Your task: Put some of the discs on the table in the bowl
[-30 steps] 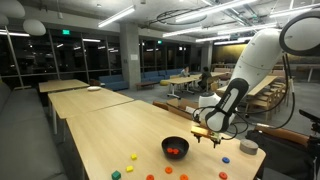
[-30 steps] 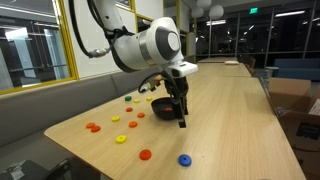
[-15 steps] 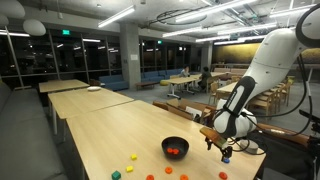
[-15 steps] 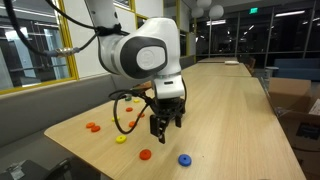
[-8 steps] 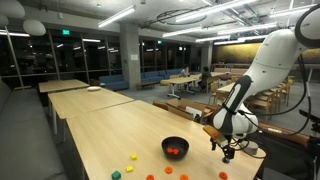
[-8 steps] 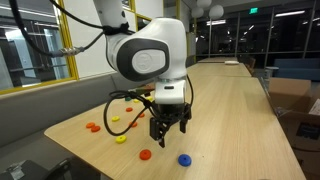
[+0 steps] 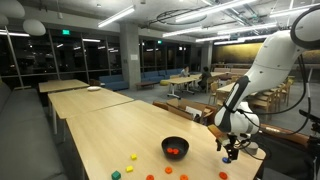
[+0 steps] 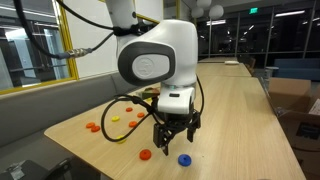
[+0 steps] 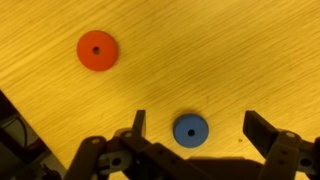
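My gripper (image 9: 198,125) is open, its jaws low over the pale wooden table (image 7: 110,130) with a small blue disc (image 9: 190,129) lying between them, nearer one finger and untouched. A red disc (image 9: 97,50) lies off to the side. In an exterior view the gripper (image 8: 174,141) hangs just above the blue disc (image 8: 184,159), with the red disc (image 8: 145,155) beside it. More orange and yellow discs (image 8: 92,127) lie further back. The black bowl (image 7: 175,148) holds a few red discs; the gripper (image 7: 229,155) is to its side near the table edge.
Loose discs (image 7: 131,157) lie scattered on the near part of the table, in front of the bowl. A black cable loops (image 8: 118,108) behind the gripper. The table edge (image 7: 262,165) runs close by the gripper. More wooden tables (image 7: 75,88) stand behind.
The arm has moved away from the bowl toward the table's end and come down over the blue disc. The jaws stay open throughout.
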`<state>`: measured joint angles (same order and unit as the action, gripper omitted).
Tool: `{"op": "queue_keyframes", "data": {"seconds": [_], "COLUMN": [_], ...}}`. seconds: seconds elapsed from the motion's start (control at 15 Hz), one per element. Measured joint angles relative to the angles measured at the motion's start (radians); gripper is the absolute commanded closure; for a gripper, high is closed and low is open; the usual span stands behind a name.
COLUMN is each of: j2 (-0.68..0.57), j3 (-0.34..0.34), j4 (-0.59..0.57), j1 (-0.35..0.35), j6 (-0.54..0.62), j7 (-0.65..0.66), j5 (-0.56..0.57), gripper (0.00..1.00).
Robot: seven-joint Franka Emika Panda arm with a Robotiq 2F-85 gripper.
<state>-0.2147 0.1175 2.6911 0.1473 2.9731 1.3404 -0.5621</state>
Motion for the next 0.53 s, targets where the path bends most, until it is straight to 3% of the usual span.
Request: {"op": "queue_keyframes", "data": {"seconds": [0.53], "j2": [-0.045], "j3": [-0.039], "j4": [-0.008], "j1": [0.066], "j6": [0.000], "j7": [-0.034], "j5": [-0.067], "gripper": [0.00]}}
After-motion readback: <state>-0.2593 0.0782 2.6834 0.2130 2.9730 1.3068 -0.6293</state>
